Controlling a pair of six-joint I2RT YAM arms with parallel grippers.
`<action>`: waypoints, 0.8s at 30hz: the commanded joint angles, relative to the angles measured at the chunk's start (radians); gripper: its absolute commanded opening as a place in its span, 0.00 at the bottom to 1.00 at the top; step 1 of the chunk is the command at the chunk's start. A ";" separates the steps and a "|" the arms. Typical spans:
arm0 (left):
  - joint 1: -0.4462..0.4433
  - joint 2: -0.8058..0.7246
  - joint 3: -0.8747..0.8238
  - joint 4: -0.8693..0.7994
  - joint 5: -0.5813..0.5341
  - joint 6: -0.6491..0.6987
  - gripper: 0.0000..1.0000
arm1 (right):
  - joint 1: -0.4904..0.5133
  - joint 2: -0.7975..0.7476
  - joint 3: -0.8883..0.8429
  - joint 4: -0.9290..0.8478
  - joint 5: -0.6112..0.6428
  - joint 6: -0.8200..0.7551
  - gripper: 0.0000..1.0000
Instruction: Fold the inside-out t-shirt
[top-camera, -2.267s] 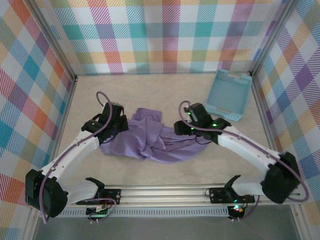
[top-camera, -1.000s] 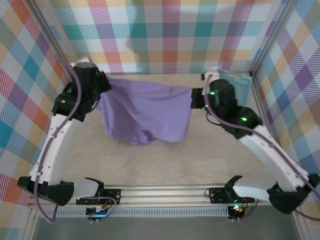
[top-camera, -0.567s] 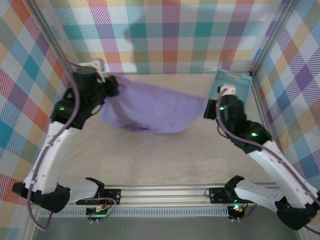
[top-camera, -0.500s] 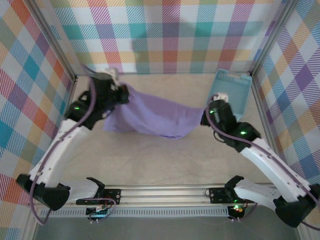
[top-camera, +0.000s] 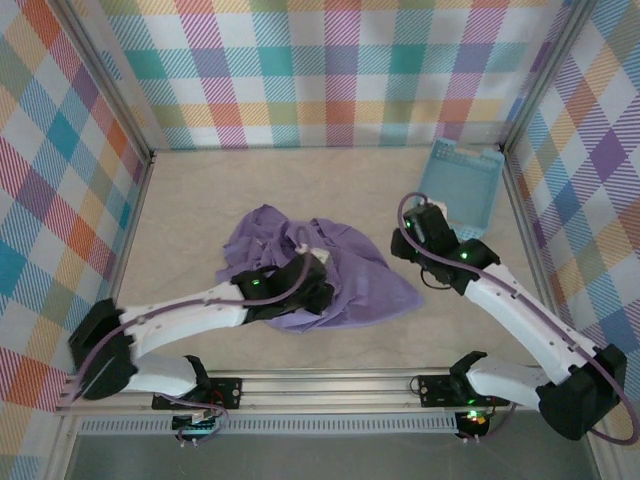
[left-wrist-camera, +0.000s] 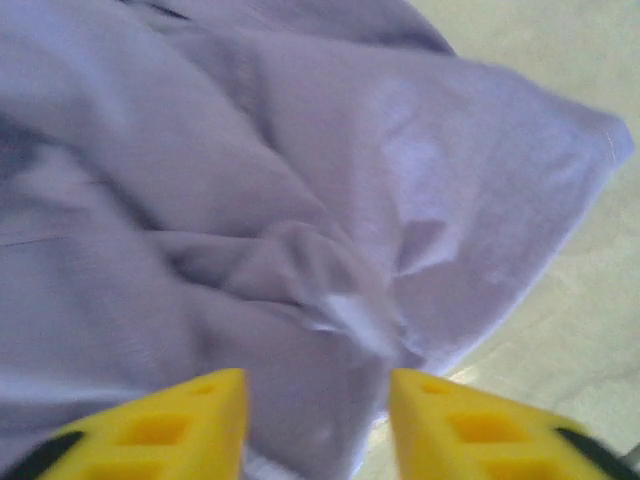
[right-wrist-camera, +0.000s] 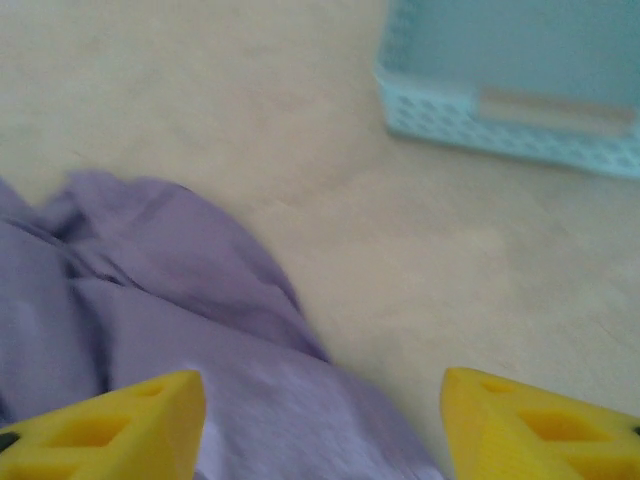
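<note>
The lavender t-shirt lies in a crumpled heap on the middle of the table, with one pointed corner reaching out to the right. My left gripper hovers low over the shirt's near part. Its yellow fingers stand apart in the left wrist view, so the left gripper is open, with only wrinkled t-shirt below it. My right gripper is at the shirt's right edge. In the right wrist view the right gripper is wide open, holding nothing, above the edge of the t-shirt and bare table.
A light blue slotted basket stands at the back right against the wall; this basket is also beyond the right gripper in the right wrist view. Plaid walls enclose the beige table on three sides.
A second ago both grippers held the shirt stretched in the air near the back. Both have since opened, the shirt has dropped into a heap, and both arms have moved nearer and lower.
</note>
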 joint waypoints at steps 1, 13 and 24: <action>0.077 -0.240 -0.077 0.006 -0.191 -0.062 0.58 | 0.027 0.097 0.068 0.091 -0.119 -0.055 0.73; 0.833 -0.310 -0.138 -0.182 0.151 -0.162 0.78 | 0.321 0.558 0.304 0.093 -0.247 -0.077 0.81; 0.994 -0.035 -0.145 0.005 0.342 -0.185 0.79 | 0.375 0.786 0.400 0.095 -0.299 -0.080 0.61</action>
